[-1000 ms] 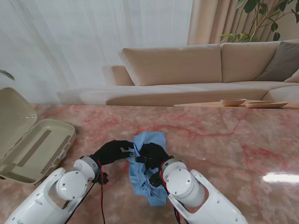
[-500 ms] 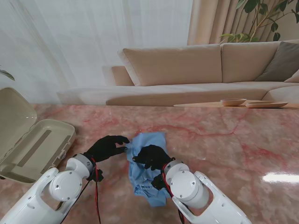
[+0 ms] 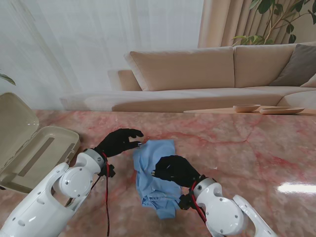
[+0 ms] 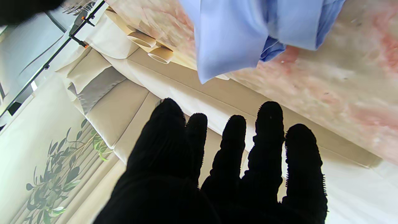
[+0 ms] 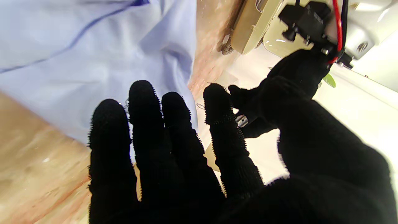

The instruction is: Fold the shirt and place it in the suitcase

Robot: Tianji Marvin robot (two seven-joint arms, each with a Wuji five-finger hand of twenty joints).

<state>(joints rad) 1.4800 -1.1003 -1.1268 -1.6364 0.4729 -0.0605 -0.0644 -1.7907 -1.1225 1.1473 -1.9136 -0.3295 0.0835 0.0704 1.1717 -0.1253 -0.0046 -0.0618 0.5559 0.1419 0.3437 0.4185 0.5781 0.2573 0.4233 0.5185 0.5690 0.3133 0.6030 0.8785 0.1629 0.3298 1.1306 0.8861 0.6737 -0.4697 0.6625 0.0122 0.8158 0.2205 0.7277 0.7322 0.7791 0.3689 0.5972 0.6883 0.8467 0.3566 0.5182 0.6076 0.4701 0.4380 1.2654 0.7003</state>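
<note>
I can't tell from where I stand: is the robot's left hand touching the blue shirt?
Apart. In the left wrist view the left hand has its fingers spread, with sofa and table showing between them and the shirt.

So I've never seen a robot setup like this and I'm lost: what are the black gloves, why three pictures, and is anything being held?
The gloves are the robot's two five-finger hands on white arms. One camera sits on the stand above its shoulders and looks down at the pink marble table. The other two sit on the wrists and look along the fingers, so their pictures come out upside down. On the table lies a blue shirt, partly folded, with an open beige suitcase to the robot's left. The left hand hovers open beside the shirt's far corner. The right hand is over the shirt with its fingers spread. Neither holds anything.
</note>
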